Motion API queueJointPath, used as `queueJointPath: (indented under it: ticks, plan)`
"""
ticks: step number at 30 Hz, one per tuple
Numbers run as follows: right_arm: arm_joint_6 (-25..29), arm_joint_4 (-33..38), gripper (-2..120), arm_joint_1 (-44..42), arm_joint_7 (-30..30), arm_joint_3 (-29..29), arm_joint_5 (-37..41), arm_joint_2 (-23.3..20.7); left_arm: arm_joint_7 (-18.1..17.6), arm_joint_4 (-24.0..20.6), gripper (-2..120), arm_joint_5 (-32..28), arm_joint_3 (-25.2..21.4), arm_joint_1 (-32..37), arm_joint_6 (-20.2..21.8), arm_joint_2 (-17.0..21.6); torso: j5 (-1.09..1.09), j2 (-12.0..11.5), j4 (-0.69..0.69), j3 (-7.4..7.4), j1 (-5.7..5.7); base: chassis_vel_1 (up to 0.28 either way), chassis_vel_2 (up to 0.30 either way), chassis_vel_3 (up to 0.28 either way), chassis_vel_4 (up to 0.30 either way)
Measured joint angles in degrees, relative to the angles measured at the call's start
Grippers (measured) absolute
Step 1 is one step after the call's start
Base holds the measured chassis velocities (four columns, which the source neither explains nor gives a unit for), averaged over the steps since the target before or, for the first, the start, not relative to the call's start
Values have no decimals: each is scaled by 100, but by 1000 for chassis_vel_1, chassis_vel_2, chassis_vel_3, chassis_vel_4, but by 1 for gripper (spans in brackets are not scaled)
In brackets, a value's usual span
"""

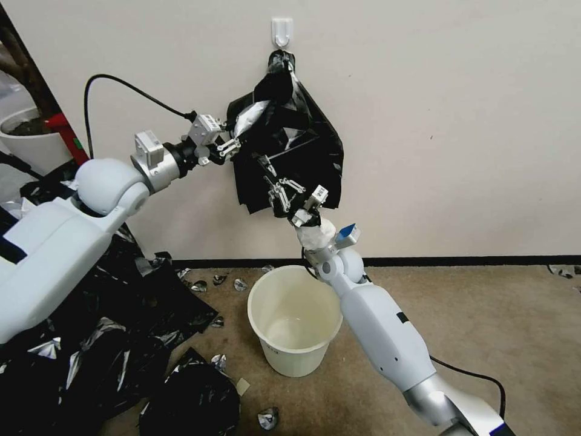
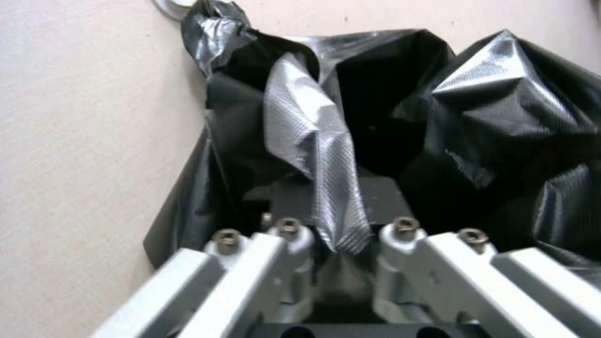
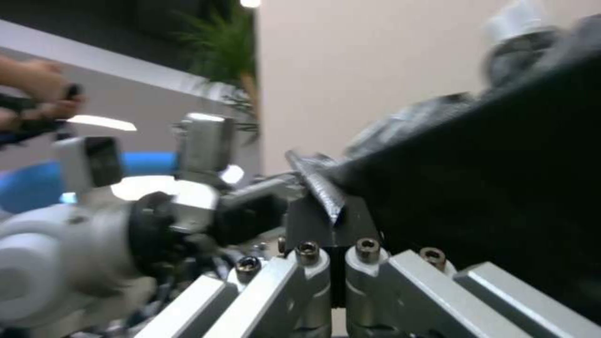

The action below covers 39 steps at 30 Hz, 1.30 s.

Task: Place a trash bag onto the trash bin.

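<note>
Both pincers are clamped on the bag (image 1: 290,136), which hangs from a wall hook (image 1: 282,31): left pincer (image 1: 233,144) at its side, right pincer (image 1: 272,184) lower. Step in hand, by my judgement: freeing the bag. Next it must come off the hook, then open over the bin (image 1: 295,318) below.

The white wall hook (image 2: 168,5) is cut off at the upper left of the frame, and the trash bag (image 3: 501,188) is blurred and cropped at the right edge.
</note>
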Motion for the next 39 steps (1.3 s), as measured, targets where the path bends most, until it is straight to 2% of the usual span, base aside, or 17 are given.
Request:
queueJointPath:
  ticks: [1, 4, 8, 11, 13, 14, 15, 17, 18, 21, 24, 29, 33, 34, 35, 36, 39]
  plan:
    - [0, 0, 0, 0, 0, 0, 0, 0, 0, 0, 8, 0, 0, 0, 0, 0, 0, 0, 0, 0, 0, 0, 0, 0, 0]
    - [-1, 632, 10, -459, 942, 61, -297, -194, -215, -149, 0, -123, -233, 361, -41, -98, 2, 0, 0, 0, 0, 0, 0, 0, 0]
    - [-32, 1099, 18, -710, 1056, 171, -340, -309, -413, -218, 0, -202, -293, 562, -139, -163, -1, 0, 0, 0, 0, 0, 0, 0, 0]
    - [-303, 2293, 37, -1075, 1406, 478, -352, -794, -872, -296, 0, -303, -357, 1000, -425, -418, 0, 0, -1, 0, 0, 0, 0, 0, 0]
    - [-351, 2384, 39, -1064, 1514, 496, -372, -874, -895, -297, 0, -306, -361, 1028, -461, -446, 1, 0, -1, -1, 0, 0, 0, 0, 0]
    - [-614, 2632, 47, -901, 2165, 500, -587, -1215, -928, -295, 0, -310, -361, 1081, -557, -513, 0, 0, -1, 0, 0, 0, 0, 0, 0]
    - [-614, 2632, 47, -901, 2165, 500, -587, -1215, -928, -295, 0, -310, -361, 1081, -557, -513, 0, 0, -1, 0, 0, 0, 0, 0, 0]
    - [-947, 2743, 53, -630, 2792, 405, -944, -1572, -950, -293, 0, -310, -344, 1091, -613, -564, 1, 1, 0, -1, 0, 0, 0, 0, 0]
    - [-1343, 2764, 62, -243, 3428, 122, -1515, -2019, -983, -292, 0, -310, -311, 1091, -658, -627, 1, 0, -1, 0, 0, 0, 0, 0, 0]
    - [-1698, 2765, 68, 100, 3838, -183, -1851, -2323, -1006, -293, 0, -307, -289, 1088, -677, -680, 0, 1, -2, 0, 0, 0, 0, 0, 0]
    - [-2935, 2795, 82, 1165, 4491, -1153, -2113, -2864, -1053, -279, 0, -282, -246, 1084, -708, -785, 0, 1, 0, 0, 0, 0, 0, 0, 0]
    - [-3804, 2854, 96, 1994, 4500, -1773, -2210, -3059, -1098, -272, 0, -274, -230, 1090, -714, -808, -1, 0, 1, 0, 0, 0, 0, 0, 0]
    - [-5251, 3111, 100, 2539, 4482, -2120, -2247, -3081, -1117, -272, 0, -201, -228, 1101, -714, -843, -1, 0, 1, 0, 0, 0, 0, 0, 0]
    - [-5251, 3111, 100, 2539, 4482, -2120, -2247, -3081, -1117, -272, 0, -201, -228, 1101, -714, -843, -1, 0, 1, 0, 0, 0, 0, 0, 0]
    - [-5727, 3207, 100, 2624, 4481, -2165, -2314, -3068, -1132, -272, 0, -169, -234, 1110, -710, -859, -1, 1, 1, 0, 0, 0, 0, 0, 0]
    - [-6653, 3378, 100, 2745, 4443, -2221, -2553, -3027, -1155, -290, 0, -132, -247, 1132, -703, -869, -1, 0, 0, 0, 0, 0, 0, 0, 0]
    - [-7104, 3440, 100, 2825, 4396, -2287, -2693, -2995, -1170, -308, 0, -113, -256, 1145, -697, -869, -2, 1, -1, 0, 0, 0, 0, 0, 0]
